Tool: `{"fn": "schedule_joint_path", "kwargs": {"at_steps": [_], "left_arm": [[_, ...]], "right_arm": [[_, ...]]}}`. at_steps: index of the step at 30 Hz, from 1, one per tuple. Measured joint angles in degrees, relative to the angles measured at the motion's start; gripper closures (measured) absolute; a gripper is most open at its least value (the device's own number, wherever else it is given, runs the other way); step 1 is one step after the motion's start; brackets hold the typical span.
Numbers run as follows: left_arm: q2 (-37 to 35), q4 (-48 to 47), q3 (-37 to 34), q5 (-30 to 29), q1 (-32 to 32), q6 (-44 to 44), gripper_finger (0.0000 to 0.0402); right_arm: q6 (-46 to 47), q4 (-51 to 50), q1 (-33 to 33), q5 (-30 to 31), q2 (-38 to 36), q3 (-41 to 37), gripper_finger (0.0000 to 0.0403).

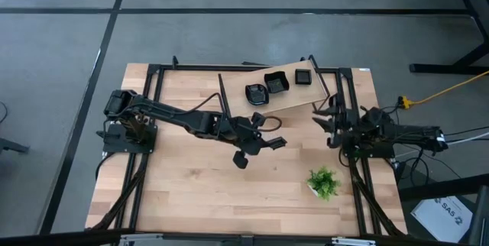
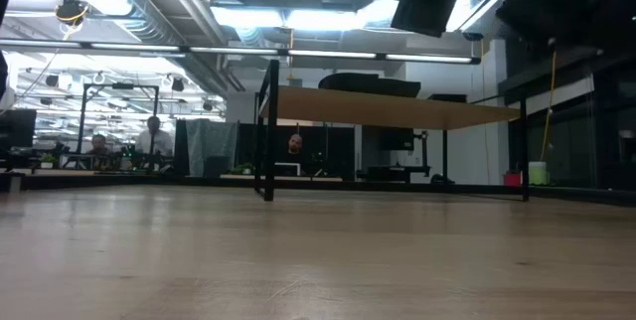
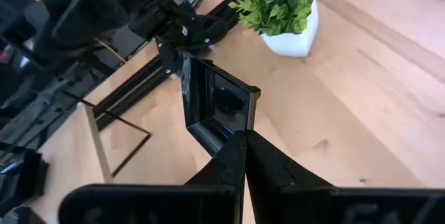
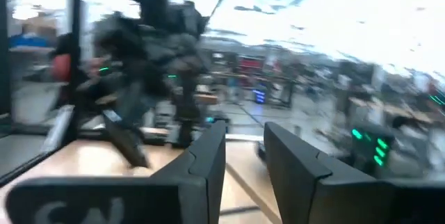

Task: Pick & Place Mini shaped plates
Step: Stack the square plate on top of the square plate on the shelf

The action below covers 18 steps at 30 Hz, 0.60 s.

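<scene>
My left gripper [image 3: 245, 147] is over the table's middle [image 1: 276, 143], shut on a small glossy black square plate [image 3: 215, 106]. Three more black mini plates [image 1: 256, 93], [image 1: 275, 82], [image 1: 304, 76] lie on a raised wooden shelf [image 1: 294, 97] at the far side. In the low view they show as dark shapes [image 2: 368, 84] on top of that shelf. My right gripper [image 4: 245, 158] moves part open at the table's right side [image 1: 325, 120] with nothing between its fingers. My left gripper pinches the square plate's rim [image 3: 235, 135] at one corner between its two fingertips. The fingers slant downward toward the table's right side. The plate stands on edge beyond the fingertips, its hollow side turned sideways, lifted clear of the table.
A small green potted plant [image 1: 322, 182] in a white pot stands on the table's near right, ahead of the left gripper [image 3: 281, 8]. The black frame [image 1: 221, 93] carries the shelf. Bare wood lies near the front edge [image 1: 206, 192]. People sit in the room beyond [image 2: 154, 136].
</scene>
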Motion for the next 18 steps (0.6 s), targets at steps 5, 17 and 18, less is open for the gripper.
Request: {"fn": "schedule_joint_path", "kwargs": {"at_steps": [5,17,18], "left_arm": [[0.02,-0.85,0.0,4.3,0.88,-3.42,0.04],[-1.31,-0.92,-0.02,11.65,-1.15,-8.66,0.04],[-1.69,-0.68,-0.02,11.81,-1.65,-8.85,0.04]], "right_arm": [[-3.39,-4.05,0.0,-9.97,3.94,6.25,0.0302],[-11.11,-4.53,0.01,-31.26,30.0,17.88,0.03],[-11.41,-4.35,0.01,-31.25,31.9,18.56,0.0297]]}}
